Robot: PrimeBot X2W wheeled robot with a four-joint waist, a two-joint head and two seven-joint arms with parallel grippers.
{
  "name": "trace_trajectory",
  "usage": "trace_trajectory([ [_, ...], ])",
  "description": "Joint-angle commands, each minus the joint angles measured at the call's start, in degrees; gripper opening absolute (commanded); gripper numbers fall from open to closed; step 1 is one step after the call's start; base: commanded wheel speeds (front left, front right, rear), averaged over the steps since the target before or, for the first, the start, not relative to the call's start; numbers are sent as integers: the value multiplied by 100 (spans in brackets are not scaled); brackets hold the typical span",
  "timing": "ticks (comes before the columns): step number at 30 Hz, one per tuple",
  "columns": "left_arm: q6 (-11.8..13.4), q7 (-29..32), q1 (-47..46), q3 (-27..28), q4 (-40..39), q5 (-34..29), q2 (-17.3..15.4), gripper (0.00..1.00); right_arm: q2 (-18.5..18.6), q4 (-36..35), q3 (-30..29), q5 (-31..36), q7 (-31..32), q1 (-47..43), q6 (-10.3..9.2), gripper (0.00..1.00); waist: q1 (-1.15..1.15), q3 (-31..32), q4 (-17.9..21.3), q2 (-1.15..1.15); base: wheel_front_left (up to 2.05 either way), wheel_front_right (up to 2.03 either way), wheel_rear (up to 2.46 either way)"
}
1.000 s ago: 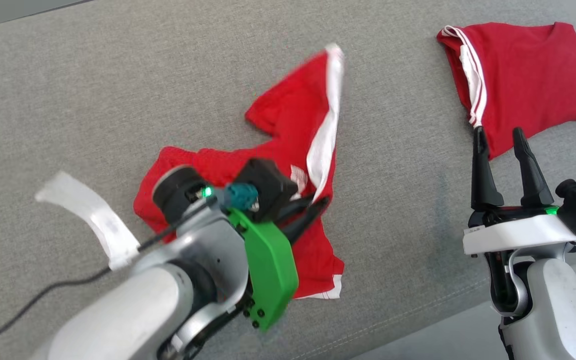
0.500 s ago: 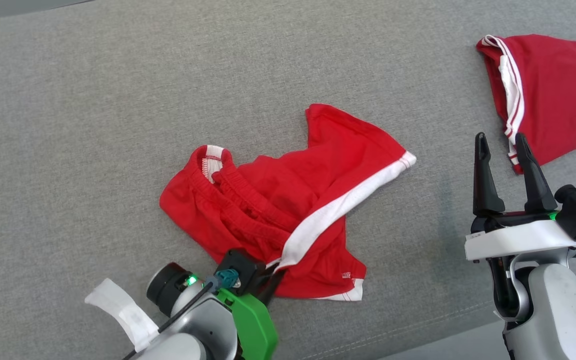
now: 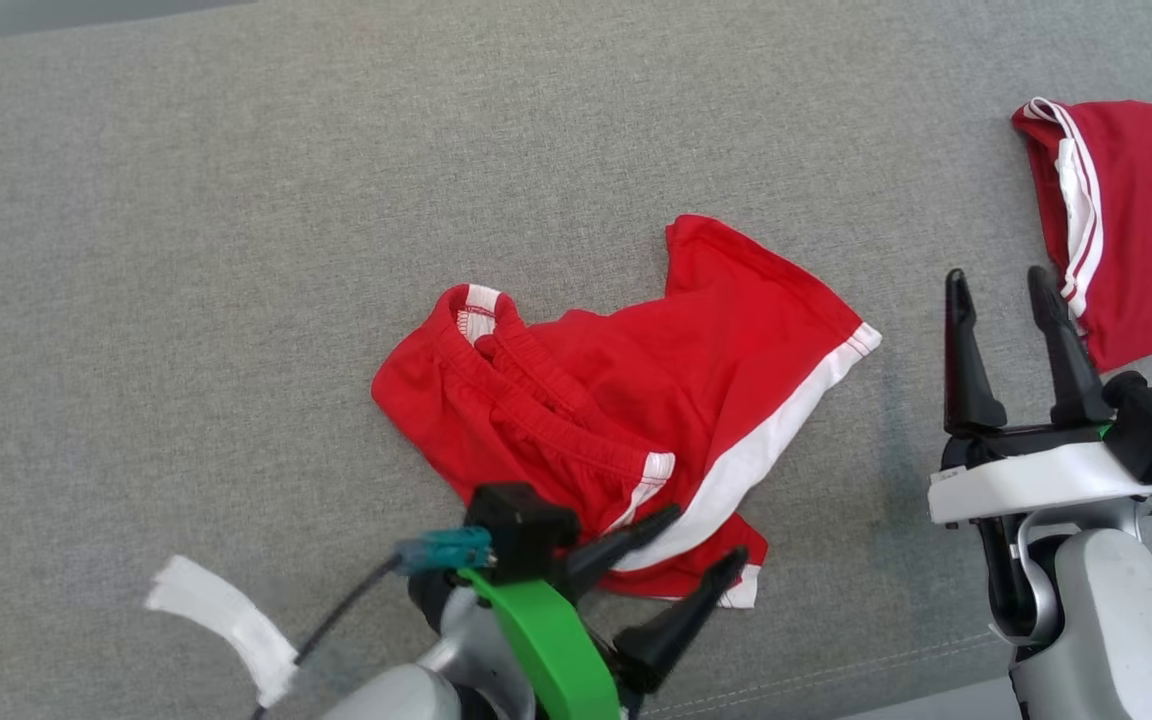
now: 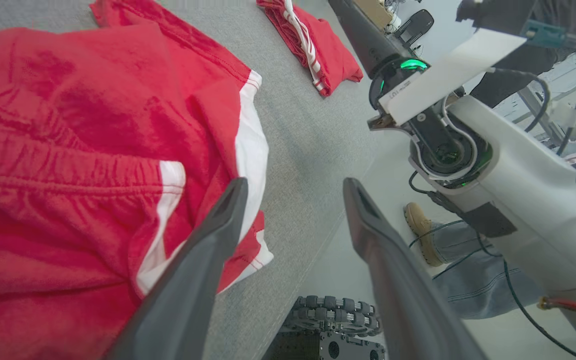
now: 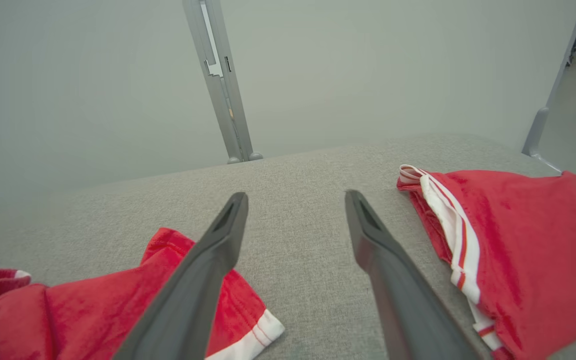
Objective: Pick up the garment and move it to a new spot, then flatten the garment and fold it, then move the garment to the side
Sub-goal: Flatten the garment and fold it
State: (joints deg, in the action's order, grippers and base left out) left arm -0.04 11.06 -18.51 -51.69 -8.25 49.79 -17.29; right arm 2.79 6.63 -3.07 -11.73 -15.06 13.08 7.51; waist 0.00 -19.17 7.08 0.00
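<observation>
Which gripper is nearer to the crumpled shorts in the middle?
Left. The left gripper is at the near edge of the shorts, one of its open jaws over the cloth. The right gripper stands off to their right, apart from them.

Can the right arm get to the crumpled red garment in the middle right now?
Probably yes: the right pincer is open, only bare cushion lies between it and the garment, and the left pincer, also open, sits at its near edge.

left gripper (image 3: 706, 532) spread wide, right gripper (image 3: 995, 274) spread wide
</observation>
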Motion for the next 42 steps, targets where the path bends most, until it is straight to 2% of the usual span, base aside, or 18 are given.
trace_trajectory([
  [1, -4, 14, -22, 79, -56, -10, -63, 100, 22, -21, -11, 58, -15, -65, -4, 100, 0, -32, -51, 0, 0, 0, 0],
  [3, 129, -82, -78, 421, -154, 186, -176, 100, 16, -22, -27, 77, -15, -89, -3, 100, 0, -25, -64, 0, 0, 0, 0],
  [5, 324, -183, -243, 736, -72, 59, -326, 100, 17, -24, -41, 98, -15, -96, -3, 100, 0, -34, -73, 0, 0, 0, 0],
  [7, 531, -210, -371, 934, 148, -17, -386, 100, 20, -18, -32, 110, -15, -88, -4, 100, 0, -47, -69, 0, 0, 0, 0],
  [10, 673, -46, -620, 1043, 577, -78, -461, 100, 19, -9, 24, 130, -15, -36, -4, 100, 0, -63, -35, 0, 0, 0, 0],
  [15, 750, 222, -891, 1020, 1206, -75, -433, 100, 20, 9, 115, 105, -15, 37, -4, 100, 0, -82, 102, 0, 0, 0, 0],
  [19, 640, 431, -929, 886, 1565, -46, -465, 100, 18, 14, 87, 64, -15, -14, -4, 100, 0, -97, 199, 0, 0, 0, 0],
  [20, 609, 453, -924, 856, 1619, -39, -475, 41, 19, 19, 78, 55, -15, -28, -4, 100, 0, -97, 222, 0, 0, 0, 0],
  [21, 565, 475, -925, 832, 1673, -27, -474, 0, 18, 19, 74, 44, -15, -41, -4, 100, 0, -96, 239, 0, 0, 0, 0],
  [25, 447, 340, -1000, 887, 1761, -1, -472, 0, 19, 27, 75, 12, -15, -67, -4, 100, 0, -74, 289, 0, 0, 0, 0],
  [28, 481, 100, -1138, 1052, 1825, -59, -452, 0, 18, 32, 84, 1, -15, -66, -4, 100, 0, -44, 310, 0, 0, 0, 0],
  [38, 402, -1011, -1723, 1734, 2247, -47, -245, 0, 19, 62, 150, 46, -15, -54, -4, 100, 0, 81, 363, 0, 0, 0, 0],
  [42, 367, -947, -1487, 1817, 2595, 187, -294, 0, 19, 61, 123, 18, -15, -111, -4, 100, 0, 113, 383, 0, 0, 0, 0],
])
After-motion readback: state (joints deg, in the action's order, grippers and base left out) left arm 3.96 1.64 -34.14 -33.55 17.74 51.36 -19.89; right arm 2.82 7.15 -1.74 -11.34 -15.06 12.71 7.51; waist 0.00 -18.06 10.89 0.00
